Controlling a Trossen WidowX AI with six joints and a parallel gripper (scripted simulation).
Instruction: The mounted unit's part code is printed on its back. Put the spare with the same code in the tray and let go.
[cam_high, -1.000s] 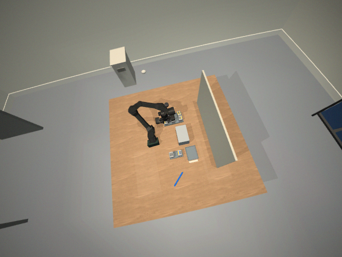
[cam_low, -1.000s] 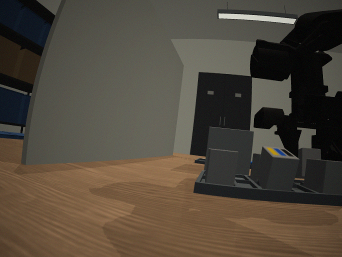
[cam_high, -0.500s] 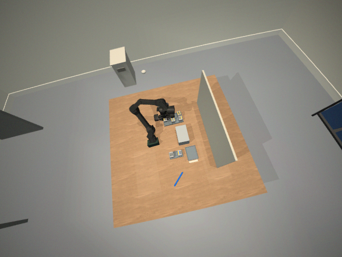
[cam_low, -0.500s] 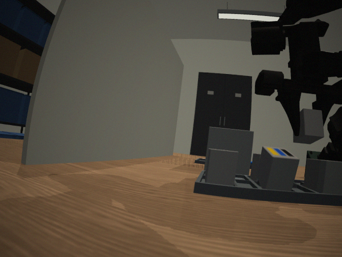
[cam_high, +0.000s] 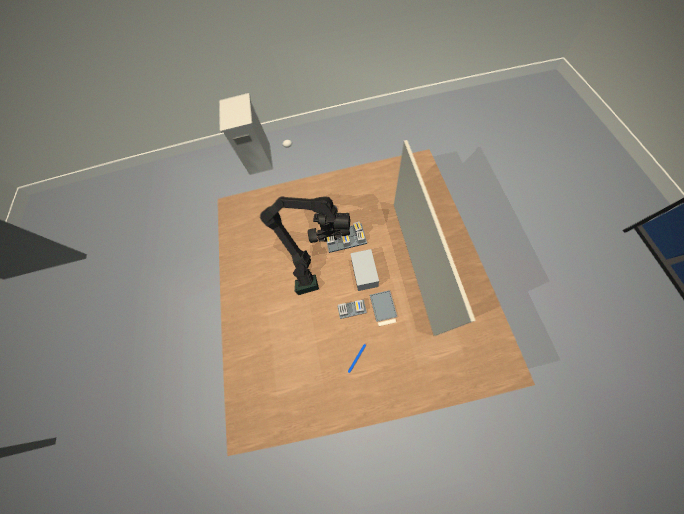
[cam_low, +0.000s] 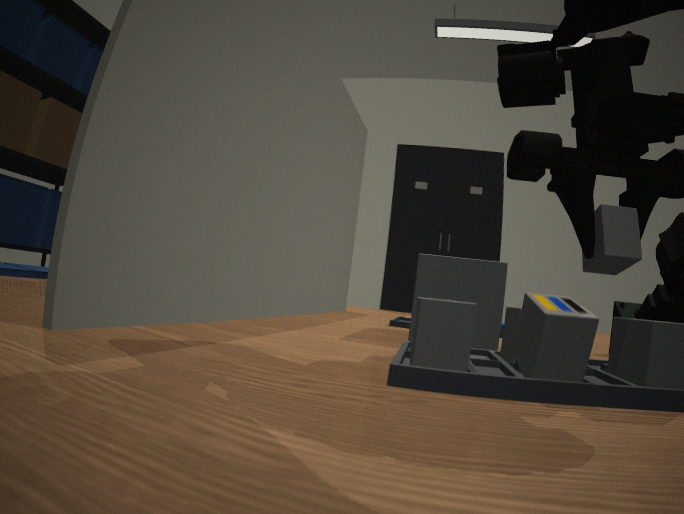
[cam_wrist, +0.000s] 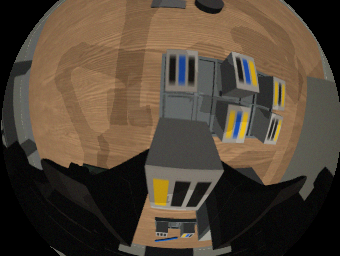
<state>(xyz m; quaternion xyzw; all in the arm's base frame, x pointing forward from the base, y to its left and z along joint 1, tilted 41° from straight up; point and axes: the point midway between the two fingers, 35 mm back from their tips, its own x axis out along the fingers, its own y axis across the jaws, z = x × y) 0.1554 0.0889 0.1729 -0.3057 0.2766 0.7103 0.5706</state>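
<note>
My gripper (cam_low: 612, 248) (cam_wrist: 179, 153) is shut on a grey block (cam_low: 620, 232) (cam_wrist: 185, 145) with one yellow and two black stripes. It holds the block above the spares' rack (cam_high: 347, 247) (cam_low: 470, 385) (cam_wrist: 179, 107), clear of it. Several other striped spares stand in the rack, among them a black-blue-black spare (cam_wrist: 181, 70), a black-blue-yellow spare (cam_wrist: 246, 72) and a yellow-blue-yellow spare (cam_wrist: 236, 123). A flat grey tray (cam_high: 383, 305) with a pale strip at its edge lies farther off. The mounted unit and its printed back cannot be made out.
A pale box (cam_high: 364, 267) stands between the rack and the tray. A small rack (cam_high: 352, 314) with two striped blocks lies beside the tray. A tall partition (cam_high: 423, 248) (cam_low: 221, 165) stands beyond them. A blue rod (cam_high: 357, 358) lies on the wooden surface.
</note>
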